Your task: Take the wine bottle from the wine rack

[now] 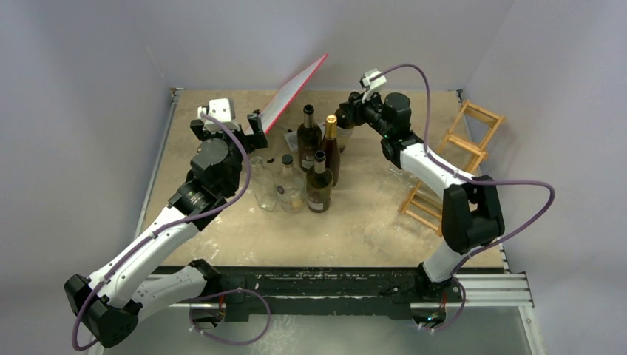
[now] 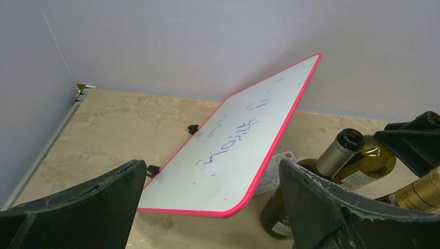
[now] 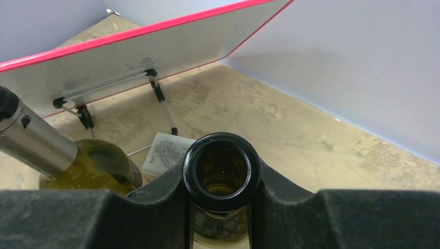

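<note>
Clamping the dark glass wine bottle by the neck at 1 o'clock, apart from the light-brown wooden lattice wine rack at 3: our right gripper; left gripper gapes. Heavy, fragile, we judge.

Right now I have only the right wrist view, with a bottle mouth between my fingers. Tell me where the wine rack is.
Observer: The wine rack sits at the right edge of the table, well to the right of the right gripper and its wine bottle.
Operator: Report the left gripper.
Observer: The left gripper is open, gripping nothing, pointed at the red-edged whiteboard.
</note>
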### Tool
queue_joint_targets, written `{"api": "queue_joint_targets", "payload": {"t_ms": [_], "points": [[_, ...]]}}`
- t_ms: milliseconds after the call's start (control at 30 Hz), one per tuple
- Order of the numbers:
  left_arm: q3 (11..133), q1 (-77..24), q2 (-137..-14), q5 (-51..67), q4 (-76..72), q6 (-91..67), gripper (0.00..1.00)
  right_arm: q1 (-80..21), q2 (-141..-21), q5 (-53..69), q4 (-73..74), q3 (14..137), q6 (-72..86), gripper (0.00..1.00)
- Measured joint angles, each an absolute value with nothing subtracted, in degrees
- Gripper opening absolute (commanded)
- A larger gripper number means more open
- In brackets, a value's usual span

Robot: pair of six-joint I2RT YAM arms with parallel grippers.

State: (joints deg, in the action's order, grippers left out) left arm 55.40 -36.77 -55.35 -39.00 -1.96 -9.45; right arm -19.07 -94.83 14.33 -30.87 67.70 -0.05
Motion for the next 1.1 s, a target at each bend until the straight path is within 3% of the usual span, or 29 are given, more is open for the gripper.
{"api": "queue_joint_targets", "payload": {"t_ms": [267,467,667,1100], "points": [[55.4,-36.8,-55.4,-39.0,-2.0,-9.5,0.99,-21.0,-96.0,13.5,-29.3,68.9,-0.8,0.03],[55.4,-36.8,-55.4,-39.0,-2.0,-9.8,0.99,-22.8,-97.9,11.3,-25.7,72.7,-2.7,0.40],[55.4,-36.8,-55.4,-39.0,-2.0,-9.9,0.99,-23.2,-99.0,9.5,-22.4,75.8,-3.7,0.60],[55.4,-36.8,-55.4,-38.8,-2.0,-9.9,0.99,-23.2,-97.2,7.9,-13.7,80.8,-4.6,0.73]]}}
